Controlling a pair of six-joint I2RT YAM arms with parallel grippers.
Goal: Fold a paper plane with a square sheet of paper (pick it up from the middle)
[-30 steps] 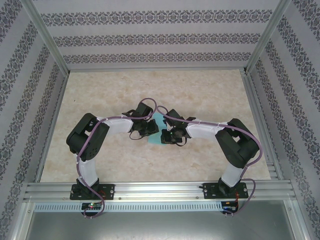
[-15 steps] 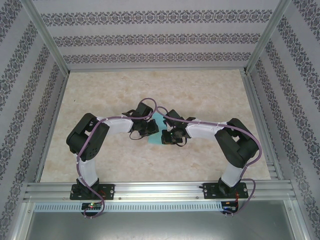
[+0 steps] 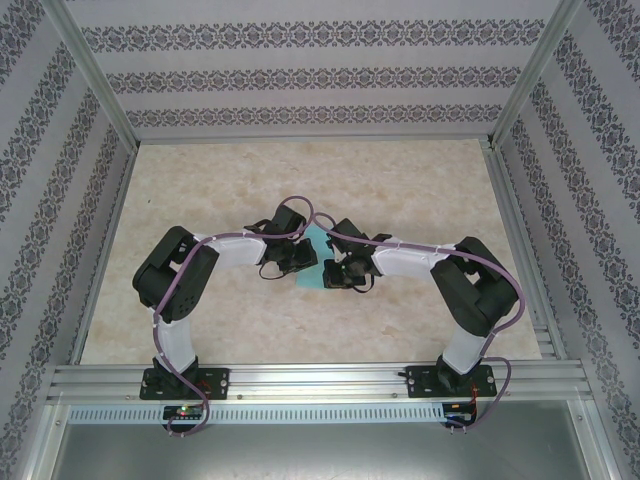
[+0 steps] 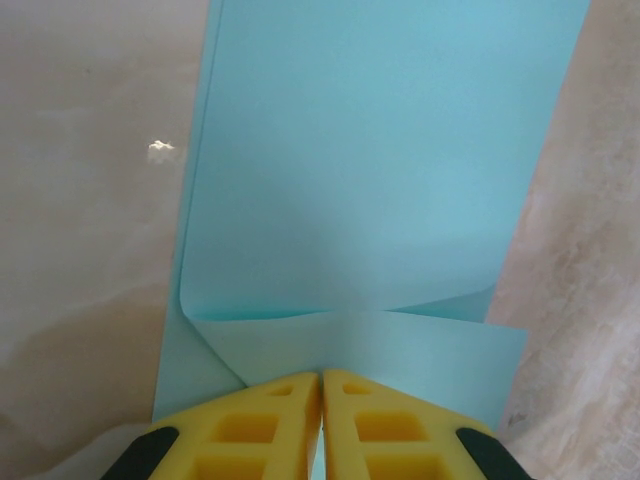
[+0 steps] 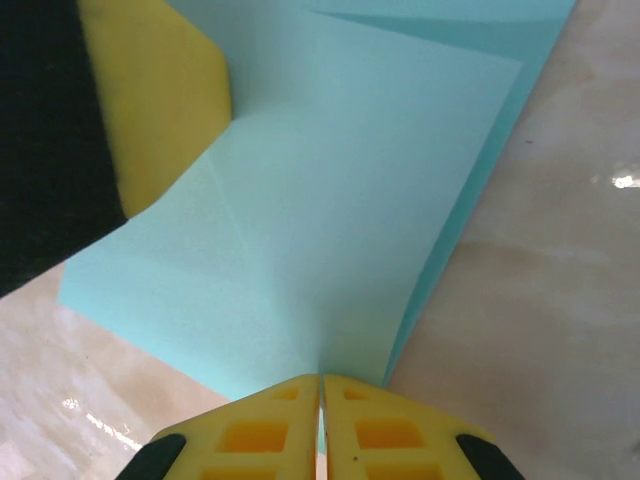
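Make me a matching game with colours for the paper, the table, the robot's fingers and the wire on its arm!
Things:
1. paper
2. table
3. left gripper fingers
4. cable on the left arm

Colours:
A. yellow
B. purple
C. turquoise
D. beige marble

Pairs: 1-C, 2-D, 3-A, 4-B
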